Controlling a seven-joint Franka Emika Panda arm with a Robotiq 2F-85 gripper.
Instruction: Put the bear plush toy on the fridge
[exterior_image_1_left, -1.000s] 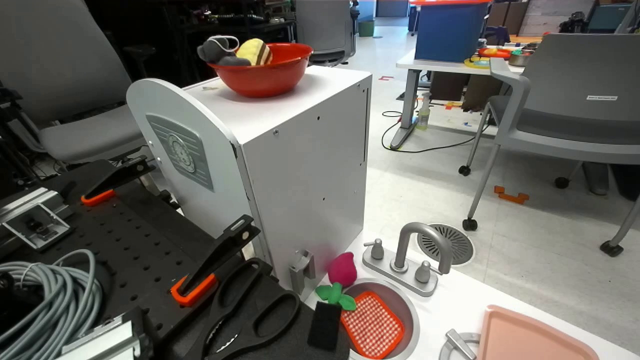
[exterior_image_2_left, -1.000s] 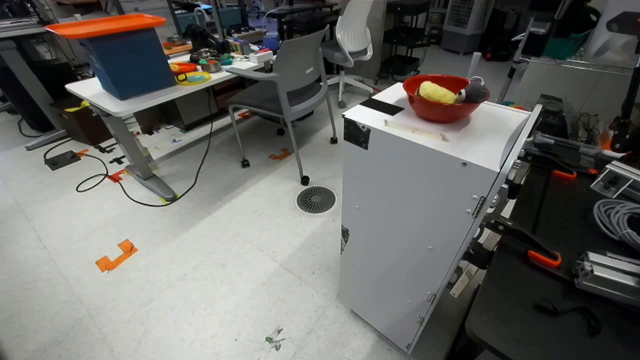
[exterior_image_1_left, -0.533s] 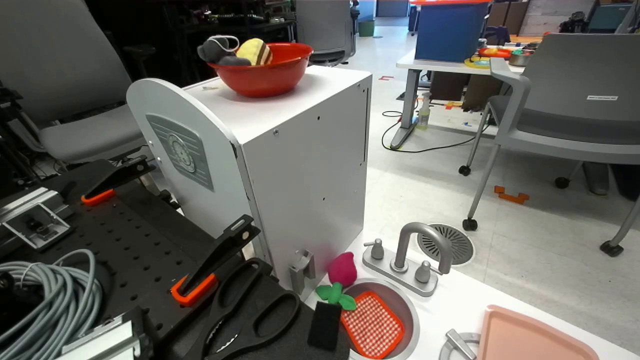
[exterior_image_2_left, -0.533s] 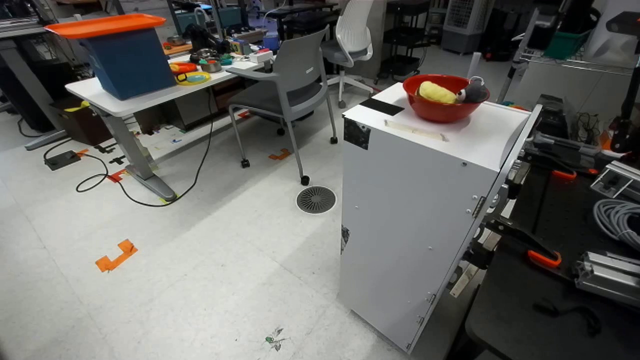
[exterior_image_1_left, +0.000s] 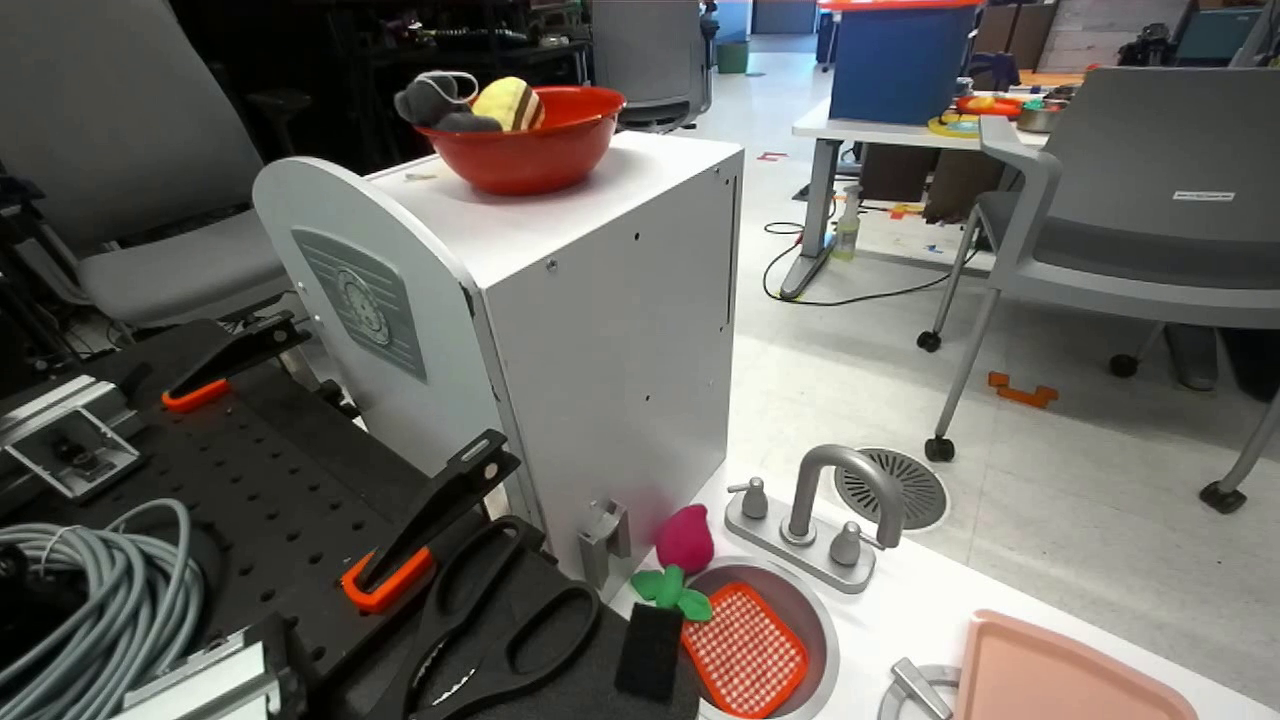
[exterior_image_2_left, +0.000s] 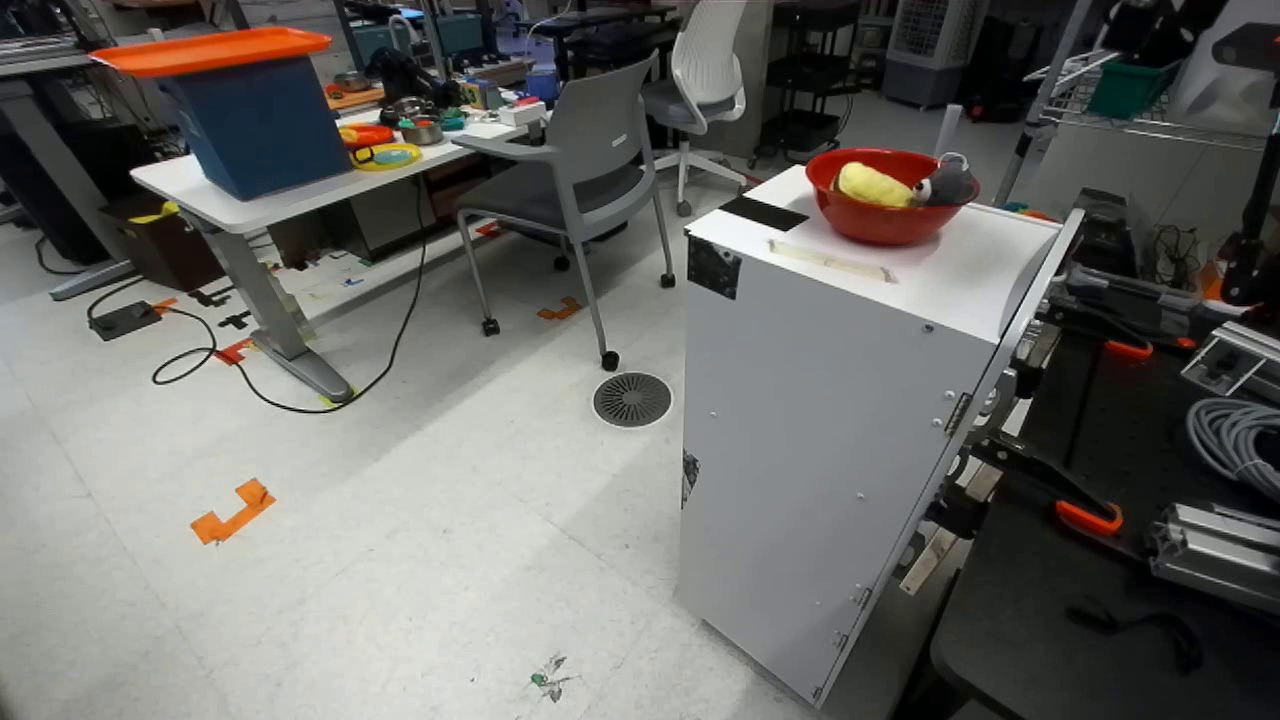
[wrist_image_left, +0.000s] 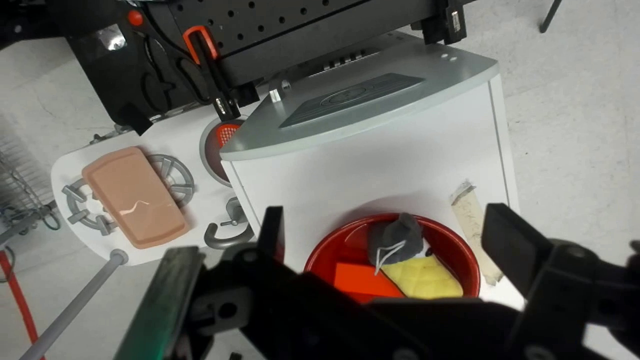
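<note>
Up on the flat top of the white fridge (exterior_image_1_left: 590, 330), a red bowl (exterior_image_1_left: 545, 160) is sitting, and the bear plush toy (wrist_image_left: 399, 237), a grey lump with a pale loop on it, is lying inside. Seen from the wrist view, it is resting toward the bowl's twelve o'clock; a yellow piece (wrist_image_left: 425, 278) is lying just beside it at its five o'clock, and a flat orange-red piece (wrist_image_left: 362, 280) is showing at its seven. In an exterior view, I'm seeing the bear plush toy (exterior_image_1_left: 430, 102) rising past the rim at about ten o'clock. The gripper (wrist_image_left: 385, 225) is holding nothing: its fingers are standing wide apart, at the bowl's nine and three o'clock in the wrist view. Out at the fridge's nine o'clock there, a white counter (wrist_image_left: 180, 137) is carrying a pink tray (wrist_image_left: 135, 195).
</note>
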